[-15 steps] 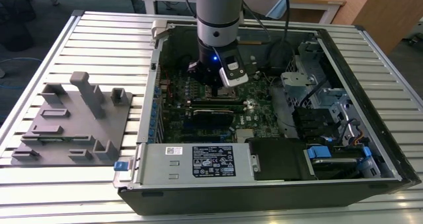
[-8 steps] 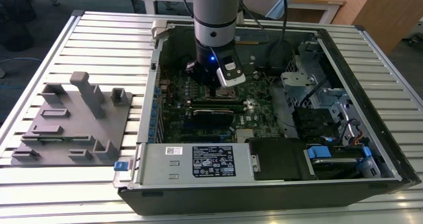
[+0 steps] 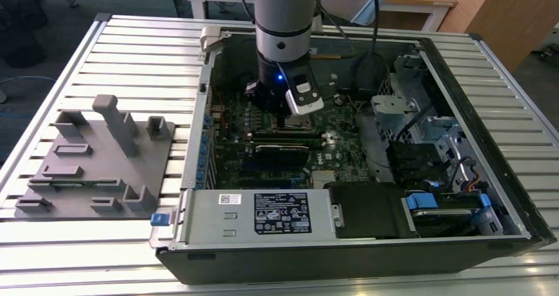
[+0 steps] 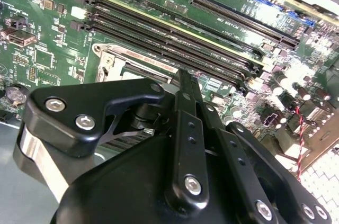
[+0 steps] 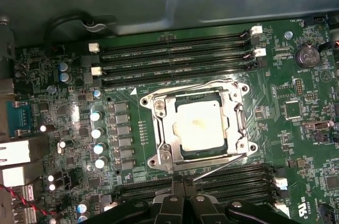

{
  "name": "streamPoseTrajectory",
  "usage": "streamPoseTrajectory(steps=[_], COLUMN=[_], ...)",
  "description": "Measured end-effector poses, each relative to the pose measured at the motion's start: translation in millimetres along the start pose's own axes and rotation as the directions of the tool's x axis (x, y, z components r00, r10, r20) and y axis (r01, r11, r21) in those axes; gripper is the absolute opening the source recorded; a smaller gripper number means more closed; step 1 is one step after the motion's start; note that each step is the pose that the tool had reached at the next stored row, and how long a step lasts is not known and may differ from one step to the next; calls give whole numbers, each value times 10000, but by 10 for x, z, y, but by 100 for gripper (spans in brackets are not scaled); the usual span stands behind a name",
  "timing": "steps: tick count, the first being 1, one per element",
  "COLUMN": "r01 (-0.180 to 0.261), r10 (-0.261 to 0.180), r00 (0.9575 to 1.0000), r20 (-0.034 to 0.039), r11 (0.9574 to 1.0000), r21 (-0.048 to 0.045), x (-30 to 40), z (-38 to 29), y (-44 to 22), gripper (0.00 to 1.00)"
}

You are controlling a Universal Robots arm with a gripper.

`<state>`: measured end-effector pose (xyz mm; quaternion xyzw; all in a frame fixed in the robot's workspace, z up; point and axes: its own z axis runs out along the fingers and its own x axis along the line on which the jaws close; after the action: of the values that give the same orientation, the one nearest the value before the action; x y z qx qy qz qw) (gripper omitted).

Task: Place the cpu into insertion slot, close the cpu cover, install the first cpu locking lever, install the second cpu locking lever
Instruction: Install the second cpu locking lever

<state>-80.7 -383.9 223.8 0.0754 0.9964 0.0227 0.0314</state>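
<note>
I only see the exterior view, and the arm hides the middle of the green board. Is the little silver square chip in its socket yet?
Observer: Yes. In the first wrist view, the flat silver-grey square cpu lies in the square, silver-rimmed insertion slot.
Operator: Is the lid down?
Observer: The thin silver frame-shaped cpu cover lies flat around the chip.
Operator: Where's the gripper?
Observer: The black gripper is shut beside the socket, and a thin wire lever slants out towards its tip.
</note>
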Motion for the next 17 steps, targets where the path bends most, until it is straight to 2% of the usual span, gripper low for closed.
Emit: streamPoseTrajectory(steps=[5,11,17], r01=[1,1,1], r10=[-1,-1,-1], r00=[10000,10000,10000], r20=[13,13,15], r11=[10000,10000,10000], r21=[0,0,-2], x=[28,46,70], z=[11,84,91], y=[-5,-11,-14], gripper=[10,10,10])
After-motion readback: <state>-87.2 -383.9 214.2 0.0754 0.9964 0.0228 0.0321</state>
